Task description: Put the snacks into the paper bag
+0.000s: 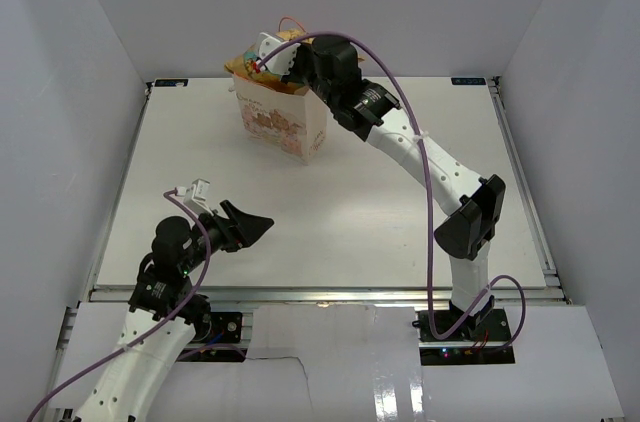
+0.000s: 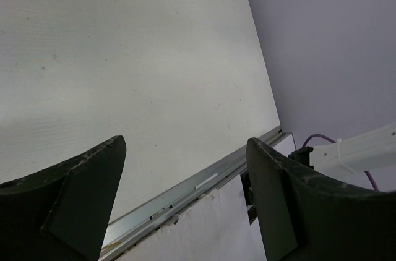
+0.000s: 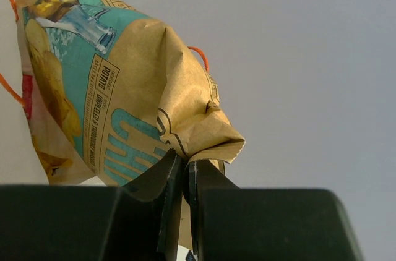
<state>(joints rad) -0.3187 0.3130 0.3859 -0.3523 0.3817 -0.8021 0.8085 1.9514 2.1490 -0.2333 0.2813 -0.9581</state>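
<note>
Right gripper (image 3: 185, 165) is pinching the crimped corner seal of the crisp bag (image 3: 124, 106); jaws are pressing almost together with only the thin edge of the packet between them. The crisp bag is showing yellow-brown paper with teal panels and lettering and is hanging tilted away from the fingers. An orange cord handle (image 3: 198, 54) is curving out from behind it.

In the top view the right arm is reaching across to the far edge of the table (image 1: 400, 212); its wrist is hovering right over the mouth of the paper bag (image 1: 290, 127). The paper bag is standing upright at the far side, left of centre, with a brownish print facing the camera. The crisp bag is sitting at the bag's open top and poking out above the rim on the left side; how deep it is going in, cannot tell.

Left gripper (image 2: 185, 145) is hanging low over the near-left part of the table, well apart from the paper bag; its fingers (image 2: 80, 193) are spreading wide with nothing between them, only bare table surface showing there. The metal rail (image 2: 185, 188) at the table's near edge is running below them; a purple cable (image 2: 322, 140) is looping at the right.
</note>
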